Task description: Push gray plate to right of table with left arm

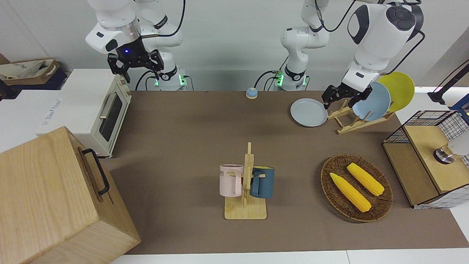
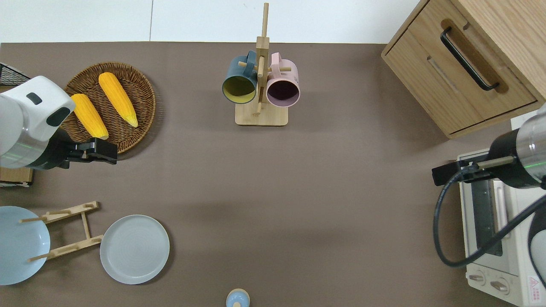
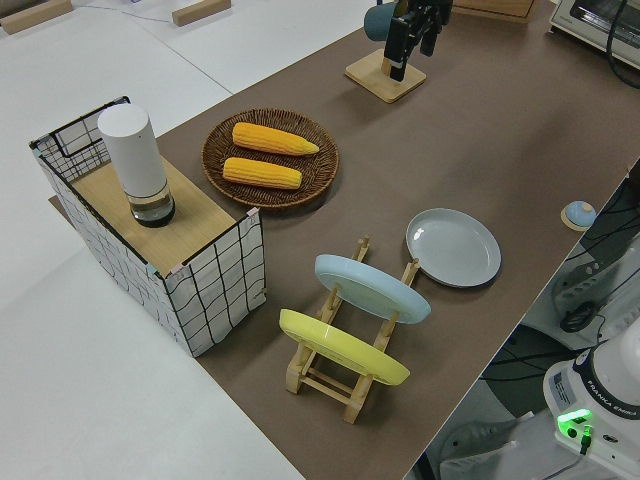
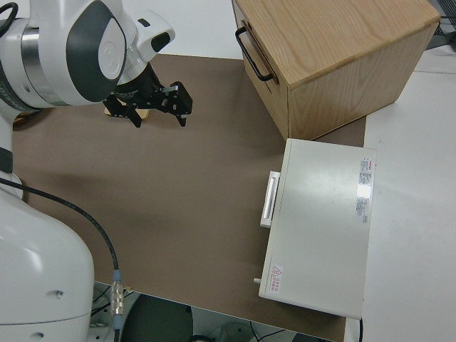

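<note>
Wide brown matte worktop (image 1: 190, 121) with white edging carries everything. Big light-wood drawer cabinet with a black handle (image 1: 55, 205) sits at the right arm's end, far from the robots; a cream toaster oven (image 1: 99, 110) is beside it, nearer the robots. Black wire-grid basket with a wooden shelf (image 1: 428, 161) stands at the left arm's end. White left arm (image 1: 377, 40), black joint caps, is up in the air; its black two-finger end effector (image 2: 100, 152) is over the near edge of the oval dark wicker basket (image 2: 128, 81), fingers apart, nothing between them. Right arm is parked; its end effector (image 1: 135, 64) has fingers apart. The wicker basket holds two yellow corn cobs (image 2: 117, 99). Round pale gray-blue plate (image 2: 135, 249) lies flat on the worktop near the robots, toward the left arm's end, just beside a slatted bamboo plate rack (image 2: 70, 232), clear of the end effector. The rack holds a sky-blue plate (image 3: 372, 288) and a yellow plate (image 3: 343, 347), both tilted. Mid-worktop: a wooden mug tree (image 1: 246, 190) with a pink mug (image 1: 231, 179) and a dark teal mug (image 1: 262, 182). Small blue-topped bell (image 1: 251, 93) sits at the near edge.
</note>
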